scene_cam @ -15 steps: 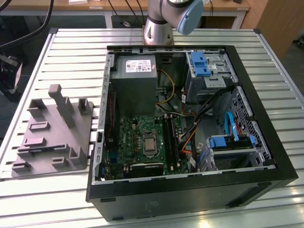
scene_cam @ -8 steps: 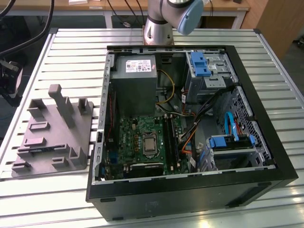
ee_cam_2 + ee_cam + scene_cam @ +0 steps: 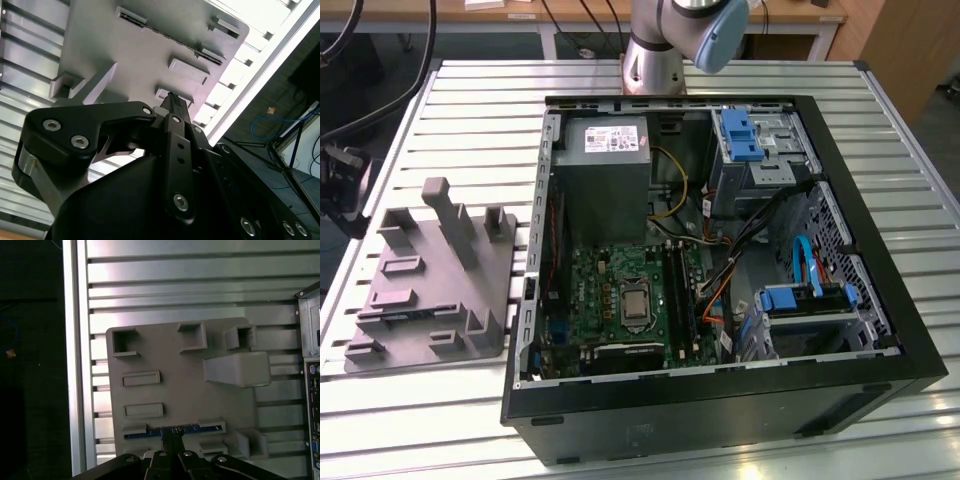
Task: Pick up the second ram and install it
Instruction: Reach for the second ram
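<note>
The second ram (image 3: pixel 150 433) is a thin dark stick with a bluish edge, standing on edge in a slot of the grey fixture block (image 3: pixel 175 365). In the second wrist view the ram (image 3: pixel 200 51) reads as a dark line in that slot. My gripper (image 3: pixel 172 446) hangs well above the fixture, in line with the middle of the stick and clear of it. Its black fingers (image 3: pixel 170 107) meet at the tips, shut with nothing between them. The open computer case (image 3: pixel 840 380) holds the green motherboard (image 3: pixel 610 290) with long memory slots (image 3: pixel 676 292).
The fixture block (image 3: pixel 435 285) lies on the slatted aluminium table (image 3: pixel 450 110), at the exterior view's left of the case. A tall post rises from the fixture. The table's edge rail (image 3: pixel 75 365) runs close beside it. Cables and blue drive brackets (image 3: pixel 740 135) fill the case.
</note>
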Motion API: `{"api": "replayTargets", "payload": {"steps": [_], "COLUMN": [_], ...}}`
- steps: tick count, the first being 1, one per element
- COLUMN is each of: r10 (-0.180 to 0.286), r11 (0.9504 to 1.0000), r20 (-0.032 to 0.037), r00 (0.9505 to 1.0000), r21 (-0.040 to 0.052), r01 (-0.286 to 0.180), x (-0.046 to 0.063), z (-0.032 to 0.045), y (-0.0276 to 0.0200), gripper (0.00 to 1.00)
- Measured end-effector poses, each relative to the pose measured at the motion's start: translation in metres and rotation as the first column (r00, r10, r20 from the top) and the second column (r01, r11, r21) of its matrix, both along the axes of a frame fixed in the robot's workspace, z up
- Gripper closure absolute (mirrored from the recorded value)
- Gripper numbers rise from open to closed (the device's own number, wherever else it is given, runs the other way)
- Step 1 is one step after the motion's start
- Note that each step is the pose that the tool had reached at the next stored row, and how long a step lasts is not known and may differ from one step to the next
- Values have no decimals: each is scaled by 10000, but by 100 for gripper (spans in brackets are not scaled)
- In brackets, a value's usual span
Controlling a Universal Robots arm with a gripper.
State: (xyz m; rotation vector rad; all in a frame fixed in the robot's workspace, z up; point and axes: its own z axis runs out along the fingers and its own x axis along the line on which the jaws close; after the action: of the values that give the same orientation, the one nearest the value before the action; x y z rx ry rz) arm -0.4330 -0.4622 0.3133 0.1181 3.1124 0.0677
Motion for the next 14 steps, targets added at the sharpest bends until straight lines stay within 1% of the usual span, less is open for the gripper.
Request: {"api": "replayTargets", "payload": {"steps": [14], "r10": [1], "r11": [10000], "r20": [-1], "r00": [10000], "r21": [-1], "r01": [-1], "x": [0], "z": [-101], "y": [-38], "gripper": [90]}}
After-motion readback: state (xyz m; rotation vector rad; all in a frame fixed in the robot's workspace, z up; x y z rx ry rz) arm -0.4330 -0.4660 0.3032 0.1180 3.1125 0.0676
